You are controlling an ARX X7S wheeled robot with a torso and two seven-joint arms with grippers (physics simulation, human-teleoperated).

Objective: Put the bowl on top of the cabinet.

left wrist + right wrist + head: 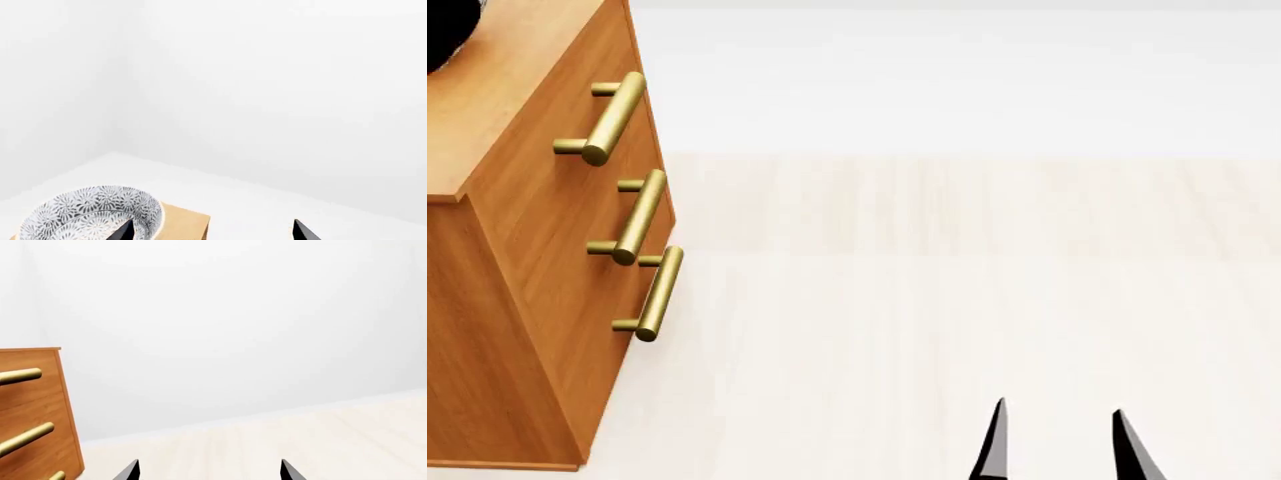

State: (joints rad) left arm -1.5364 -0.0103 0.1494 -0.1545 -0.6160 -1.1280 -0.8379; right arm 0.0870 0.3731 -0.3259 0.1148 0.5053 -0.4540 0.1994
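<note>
The bowl (87, 212), white with a grey-black floral pattern, sits on the light wood top of the cabinet (185, 221) in the left wrist view. My left gripper (215, 231) is open wide. One fingertip (125, 231) shows over the bowl's inside near its rim; the other is far off past the cabinet's corner. The head view shows the cabinet (534, 250), orange-brown with three brass handles, at the left; the bowl is out of that view. My right gripper (1057, 445) hangs open over the floor with nothing in it, to the right of the cabinet (33, 405).
A black shape (447, 35), likely my left arm, is over the cabinet top at the head view's upper left corner. Pale wood floor (961, 300) stretches right of the cabinet to a white wall (233, 340).
</note>
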